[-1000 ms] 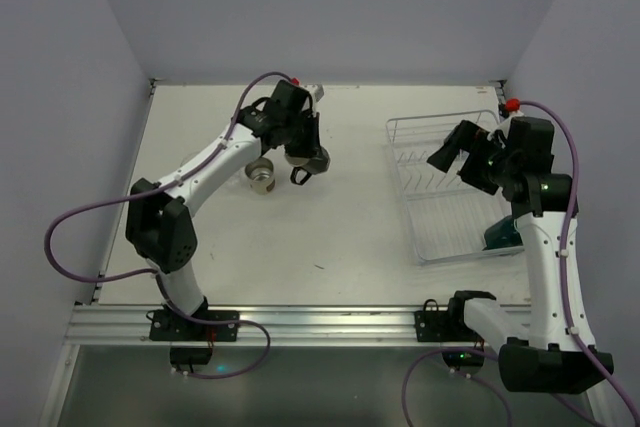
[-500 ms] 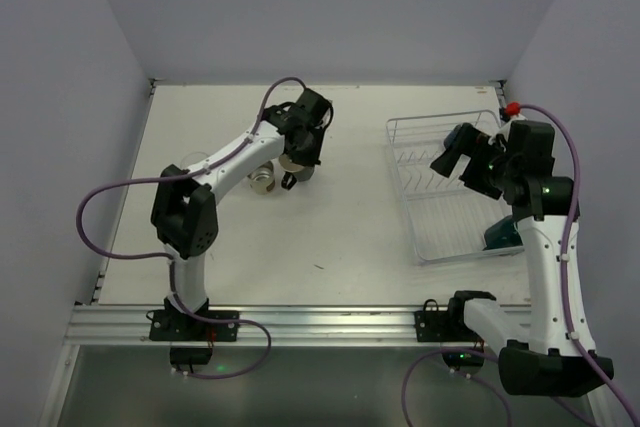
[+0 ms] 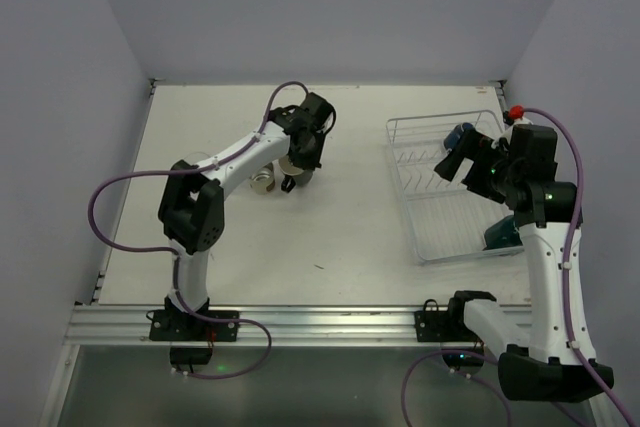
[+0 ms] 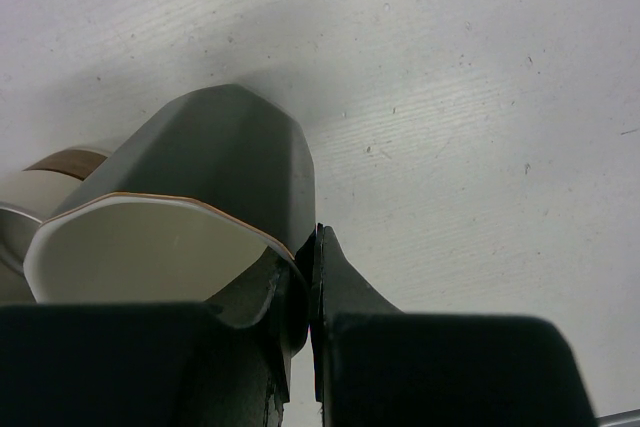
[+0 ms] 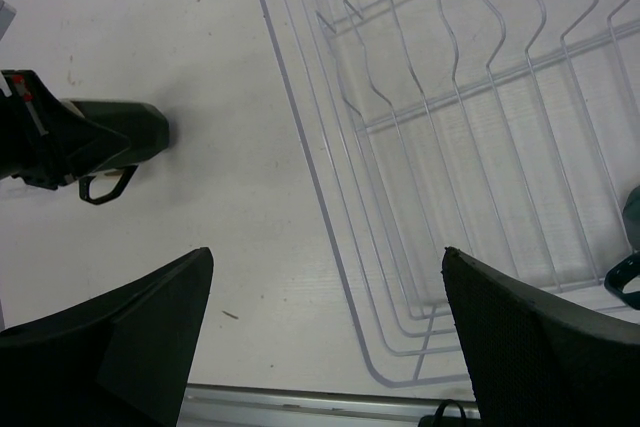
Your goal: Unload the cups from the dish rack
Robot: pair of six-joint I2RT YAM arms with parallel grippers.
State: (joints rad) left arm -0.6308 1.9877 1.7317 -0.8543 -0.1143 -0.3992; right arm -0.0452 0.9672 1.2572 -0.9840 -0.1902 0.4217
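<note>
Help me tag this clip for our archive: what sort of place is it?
Probably a robot lab test cell, not a kitchen: bare lilac walls box in a white table, and an aluminium rail carries the arm bases.

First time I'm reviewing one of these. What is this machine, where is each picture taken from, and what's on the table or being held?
Two robot arms are bolted at the near edge of the table. The wide picture comes from a camera above and behind them; the other two come from cameras on each wrist. The left pincer is shut on the wall of a dark mug, cream inside, beside a cream cup; whether the mug touches the table is unclear. The right pincer hangs open above the white wire dish rack, which holds a blue cup and a teal mug.
</note>
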